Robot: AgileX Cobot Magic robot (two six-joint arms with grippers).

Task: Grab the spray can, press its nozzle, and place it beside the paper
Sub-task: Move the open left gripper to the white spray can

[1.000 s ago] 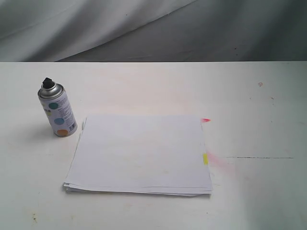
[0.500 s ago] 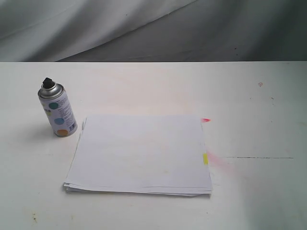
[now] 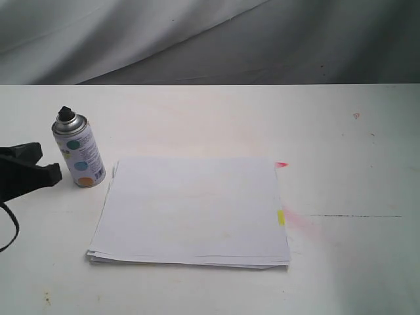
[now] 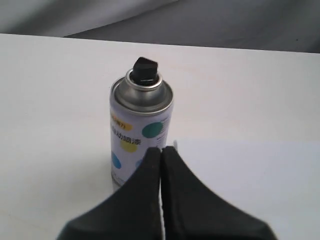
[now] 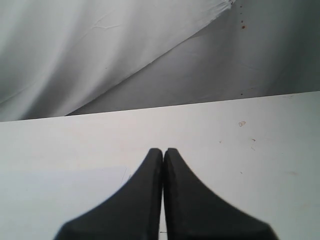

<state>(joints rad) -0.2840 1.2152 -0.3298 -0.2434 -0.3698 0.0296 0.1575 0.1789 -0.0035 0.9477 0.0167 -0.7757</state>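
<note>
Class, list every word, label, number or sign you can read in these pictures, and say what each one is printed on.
Spray can, yellow band: Chinese characters, possibly "自动喷漆", too blurred to be sure.
Spray can, small print lower on the label: too small to read in either view.
Paper: no writing visible.
Red tab and yellow tab at the paper's edge: no text visible.
</note>
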